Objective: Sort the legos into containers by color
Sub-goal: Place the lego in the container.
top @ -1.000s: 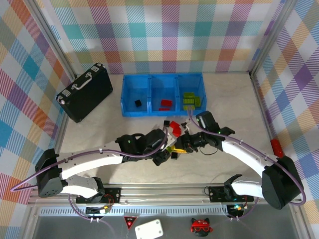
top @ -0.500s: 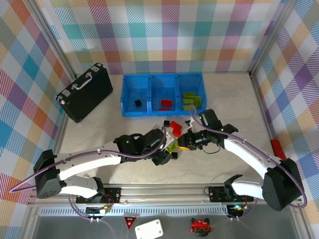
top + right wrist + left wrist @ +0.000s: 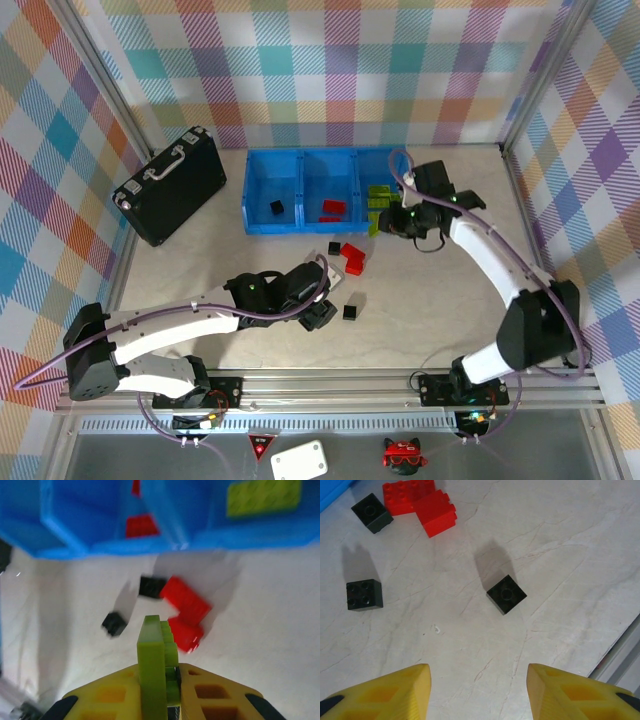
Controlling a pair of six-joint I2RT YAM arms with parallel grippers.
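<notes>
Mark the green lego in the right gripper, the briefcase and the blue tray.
green lego (image 3: pixel 150 655), right wrist view, narrow side face.
briefcase (image 3: pixel 172 188), top external view, lid middle.
blue tray (image 3: pixel 300 226), top external view, near wall.

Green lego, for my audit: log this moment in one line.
right end effector: shut on green lego, near blue tray | left end effector: open, empty

- Top cam sits high behind my bases, looking down on the whole table (image 3: pixel 430 300).
- Left wrist cam stares straight down, close to the surface.
- Right wrist cam tilts down past a lime-green brick (image 3: pixel 151 665) toward the blue tray (image 3: pixel 150 545).
- All three share the red bricks (image 3: pixel 351 258) and black cubes (image 3: pixel 349 312).
</notes>
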